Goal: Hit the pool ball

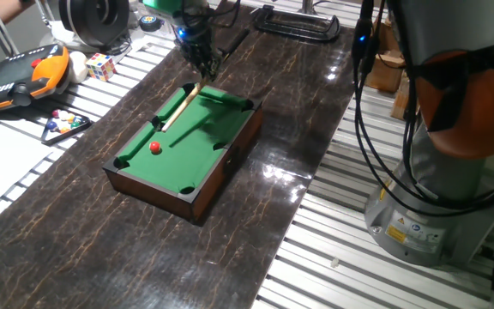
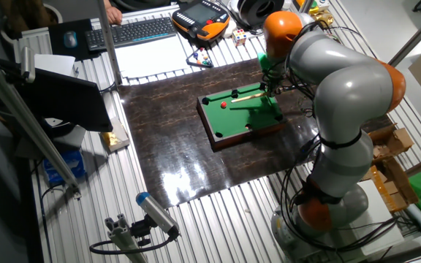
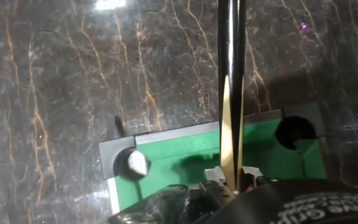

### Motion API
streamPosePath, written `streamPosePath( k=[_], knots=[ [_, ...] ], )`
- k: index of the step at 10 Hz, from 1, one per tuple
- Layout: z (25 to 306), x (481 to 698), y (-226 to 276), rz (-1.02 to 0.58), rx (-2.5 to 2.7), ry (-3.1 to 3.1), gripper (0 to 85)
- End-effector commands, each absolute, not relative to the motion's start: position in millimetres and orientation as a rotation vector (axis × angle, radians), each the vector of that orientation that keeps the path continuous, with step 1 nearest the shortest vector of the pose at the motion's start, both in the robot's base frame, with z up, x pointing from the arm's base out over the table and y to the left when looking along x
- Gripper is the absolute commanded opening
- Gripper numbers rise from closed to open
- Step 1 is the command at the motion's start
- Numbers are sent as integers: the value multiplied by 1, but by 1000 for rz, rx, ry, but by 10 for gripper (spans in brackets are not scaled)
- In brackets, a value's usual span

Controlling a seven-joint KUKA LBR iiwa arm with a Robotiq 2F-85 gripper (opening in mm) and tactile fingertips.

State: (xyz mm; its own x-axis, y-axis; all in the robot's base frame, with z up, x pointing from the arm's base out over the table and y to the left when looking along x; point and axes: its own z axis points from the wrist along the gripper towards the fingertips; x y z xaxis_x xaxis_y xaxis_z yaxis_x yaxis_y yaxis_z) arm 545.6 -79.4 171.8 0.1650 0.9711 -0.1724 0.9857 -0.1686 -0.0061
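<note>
Green felt: the miniature pool table (image 1: pixel 197 184) sits on a dark marbled tabletop (image 1: pixel 84 249), its long axis running from the near-left corner up toward the gripper.
Ball: the pool ball (image 1: pixel 155 147), tiny, red and glossy, rests on the felt toward the left long rail, in the near third of the table, apart from every pocket.
Gripper: the gripper (image 1: pixel 201 63) hangs over the far end of the table, fingers closed down on the wooden shaft of the cue stick (image 1: pixel 180 107); the hand view shows the cue (image 3: pixel 230 118) pinched between the fingers and running straight out ahead of them.
Cue axis: the wooden shaft slopes down from the gripper toward the near-left, its tip just above or on the felt near the left rail; which of the two I cannot tell.
Key relation: the ball lies beyond the cue tip, roughly along the cue's own line but slightly to the inner side, with a short gap of bare felt between tip and ball.
Next move, judged: a push along the shaft's axis, perhaps with a small sideways correction, should meet the ball.
Risk: a glancing touch, given how small the ball is.
</note>
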Motion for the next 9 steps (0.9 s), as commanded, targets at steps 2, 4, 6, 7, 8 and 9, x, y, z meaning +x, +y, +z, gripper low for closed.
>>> streamPosePath(
  k=[2, 4, 6, 7, 8, 9],
  knots=[
    [172, 546, -78, -233, 2320, 1932, 7],
    [172, 547, -77, -257, 2316, 1915, 7],
    [170, 547, -76, -269, 2319, 1904, 7],
    [170, 548, -76, -279, 2319, 1902, 7],
    [170, 548, -75, -292, 2324, 1904, 7],
    [170, 548, -75, -294, 2324, 1907, 7]
  ],
)
